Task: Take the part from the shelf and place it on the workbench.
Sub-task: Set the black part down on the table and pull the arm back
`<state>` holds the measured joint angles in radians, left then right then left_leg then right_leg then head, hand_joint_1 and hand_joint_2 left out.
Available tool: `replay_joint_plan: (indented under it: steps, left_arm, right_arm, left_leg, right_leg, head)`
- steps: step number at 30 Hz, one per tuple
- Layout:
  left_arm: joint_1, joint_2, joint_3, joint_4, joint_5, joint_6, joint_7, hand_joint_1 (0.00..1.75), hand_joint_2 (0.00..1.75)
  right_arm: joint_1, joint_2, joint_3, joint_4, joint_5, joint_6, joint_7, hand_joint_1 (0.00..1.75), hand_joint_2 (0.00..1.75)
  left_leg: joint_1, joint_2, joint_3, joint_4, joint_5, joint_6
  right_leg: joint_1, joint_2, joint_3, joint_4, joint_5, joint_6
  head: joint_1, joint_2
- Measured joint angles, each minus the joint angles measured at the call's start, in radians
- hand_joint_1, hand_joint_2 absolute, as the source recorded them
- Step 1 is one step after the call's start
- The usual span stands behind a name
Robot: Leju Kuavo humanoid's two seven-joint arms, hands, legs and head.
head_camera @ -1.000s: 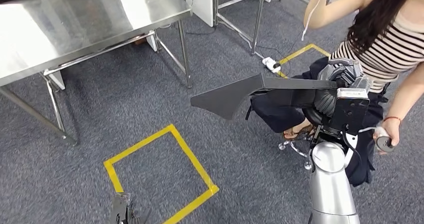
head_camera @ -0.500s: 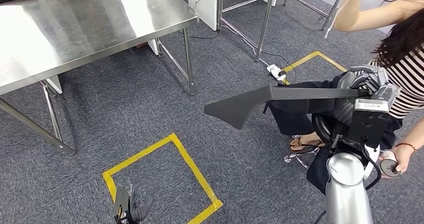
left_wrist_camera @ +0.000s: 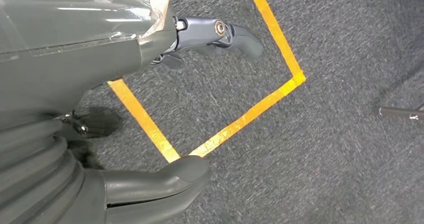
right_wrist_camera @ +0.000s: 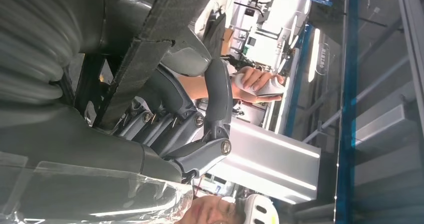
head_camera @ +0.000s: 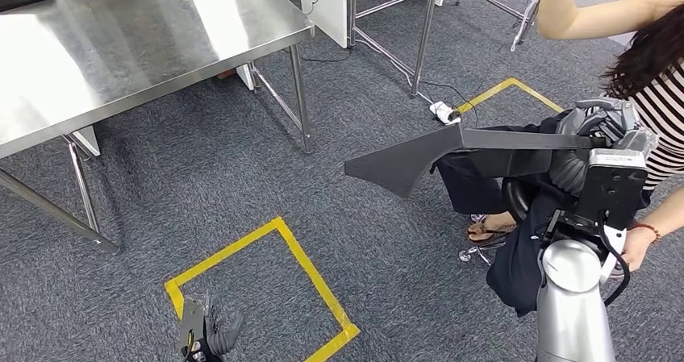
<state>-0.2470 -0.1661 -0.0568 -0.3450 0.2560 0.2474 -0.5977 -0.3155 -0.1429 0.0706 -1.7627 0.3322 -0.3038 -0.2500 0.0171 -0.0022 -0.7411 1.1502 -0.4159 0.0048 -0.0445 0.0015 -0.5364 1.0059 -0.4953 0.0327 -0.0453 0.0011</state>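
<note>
While the right hand (head_camera: 598, 124) at the right of the frame has its fingers (right_wrist_camera: 217, 92) closed around one end of the long dark part (head_camera: 452, 151), that part juts out level toward the centre, above the grey carpet (head_camera: 242, 168). At the bottom left the left hand (head_camera: 208, 335) hangs with fingers loosely apart, holding nothing, over a yellow tape square (head_camera: 266, 285). Upper left stands the steel worktop (head_camera: 121, 39); a person (head_camera: 645, 72) is at the right edge.

Right arm shifted slightly rightward, dark part (head_camera: 452, 156) in right robot hand (head_camera: 601, 132) seemingly slightly higher.
</note>
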Motion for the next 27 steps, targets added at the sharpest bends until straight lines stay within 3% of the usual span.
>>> replay_joint_plan:
  steps: [2,4,7,8,10,12,13,14,16,18,21,23,26,27]
  left_arm:
    - [-0.003,0.001,0.001,-0.004,0.002,0.006,-0.003,0.0,1.75]
    - [-0.005,0.003,0.003,-0.007,0.006,0.011,-0.01,0.0,1.75]
    - [-0.005,0.006,0.008,-0.014,0.013,0.016,-0.02,0.0,1.75]
    - [-0.005,0.007,0.011,-0.016,0.014,0.018,-0.022,0.0,1.75]
    - [-0.002,0.007,0.015,-0.017,0.016,0.022,-0.024,0.0,1.75]
    - [0.007,0.008,0.018,-0.017,0.018,0.026,-0.028,0.0,1.75]
    - [0.012,0.008,0.019,-0.017,0.021,0.027,-0.031,0.0,1.75]
    - [0.017,0.008,0.02,-0.017,0.023,0.027,-0.034,0.0,1.75]
    - [0.023,0.008,0.023,-0.017,0.029,0.027,-0.04,0.0,1.75]
    - [0.03,0.009,0.027,-0.017,0.034,0.028,-0.044,0.0,1.75]
    - [0.041,0.012,0.035,-0.017,0.036,0.029,-0.049,0.0,1.75]
    - [0.044,0.015,0.041,-0.017,0.037,0.03,-0.052,0.0,1.75]
    - [0.051,0.019,0.045,-0.016,0.038,0.03,-0.053,0.0,1.75]
    - [0.055,0.02,0.046,-0.016,0.039,0.03,-0.053,0.0,1.75]
  right_arm:
    - [-0.016,-0.005,0.0,0.011,-0.005,0.005,0.003,1.75,1.75]
    - [-0.031,-0.006,0.001,0.031,-0.008,0.009,0.006,1.75,1.75]
    - [-0.05,-0.002,0.007,0.067,-0.012,0.012,0.007,1.75,1.75]
    - [-0.058,0.0,0.008,0.08,-0.014,0.012,0.006,1.75,1.75]
    - [-0.07,0.003,0.011,0.104,-0.019,0.012,0.001,1.75,1.75]
    - [-0.069,0.007,0.015,0.124,-0.026,0.01,-0.006,1.75,1.75]
    - [-0.067,0.009,0.017,0.132,-0.03,0.008,-0.012,1.75,1.75]
    - [-0.066,0.011,0.02,0.139,-0.035,0.006,-0.017,1.75,1.75]
    - [-0.066,0.014,0.024,0.15,-0.046,0.004,-0.028,1.75,1.75]
    - [-0.066,0.017,0.029,0.162,-0.053,0.0,-0.034,1.75,1.75]
    - [-0.065,0.021,0.033,0.18,-0.054,-0.012,-0.039,1.75,1.75]
    - [-0.064,0.025,0.036,0.188,-0.053,-0.018,-0.04,1.75,1.75]
    - [-0.055,0.031,0.041,0.197,-0.052,-0.025,-0.041,1.75,1.75]
    - [-0.051,0.032,0.043,0.201,-0.051,-0.026,-0.041,1.75,1.75]
  left_leg:
    - [-0.002,0.0,0.062,-0.106,0.025,0.0]
    - [-0.01,-0.002,0.078,-0.127,0.015,0.01]
    - [-0.011,-0.006,0.091,-0.137,0.013,0.036]
    - [-0.01,-0.006,0.097,-0.142,0.013,0.045]
    - [-0.015,-0.008,0.102,-0.145,0.009,0.059]
    - [-0.023,-0.012,0.104,-0.145,0.005,0.067]
    - [-0.027,-0.014,0.106,-0.144,0.003,0.069]
    - [-0.03,-0.016,0.109,-0.143,0.001,0.07]
    - [-0.036,-0.021,0.112,-0.138,-0.004,0.066]
    - [-0.04,-0.025,0.11,-0.133,-0.009,0.06]
    - [-0.041,-0.028,0.107,-0.13,-0.014,0.05]
    - [-0.039,-0.023,0.089,-0.089,-0.043,0.038]
    - [-0.024,-0.01,-0.002,0.095,-0.127,0.018]
    - [-0.019,-0.008,-0.028,0.138,-0.136,0.012]
  right_leg:
    - [0.002,0.001,0.002,0.0,-0.007,0.011]
    - [0.004,0.001,0.004,-0.006,-0.009,0.022]
    - [0.0,-0.003,0.002,0.009,-0.025,0.031]
    - [0.001,-0.004,-0.019,0.051,-0.043,0.028]
    - [0.006,-0.004,-0.098,0.191,-0.091,0.016]
    - [0.012,-0.003,-0.166,0.292,-0.109,0.014]
    - [0.014,-0.003,-0.172,0.283,-0.093,0.018]
    - [0.016,-0.003,-0.159,0.236,-0.063,0.022]
    - [0.024,-0.003,-0.101,0.093,0.006,0.024]
    - [0.031,-0.003,-0.067,0.016,0.037,0.014]
    - [0.029,-0.005,-0.061,0.006,0.042,0.001]
    - [0.02,-0.013,-0.054,0.0,0.044,-0.009]
    - [0.017,-0.026,-0.049,-0.001,0.041,-0.018]
    - [0.017,-0.03,-0.049,-0.001,0.04,-0.019]
  head:
    - [-0.003,0.0]
    - [-0.004,0.0]
    - [-0.001,0.0]
    - [0.002,0.0]
    - [0.01,0.0]
    - [0.014,0.0]
    - [0.016,0.0]
    - [0.017,0.0]
    - [0.019,0.0]
    - [0.019,0.0]
    - [0.018,0.0]
    - [0.013,0.0]
    - [0.005,0.0]
    - [0.005,0.0]
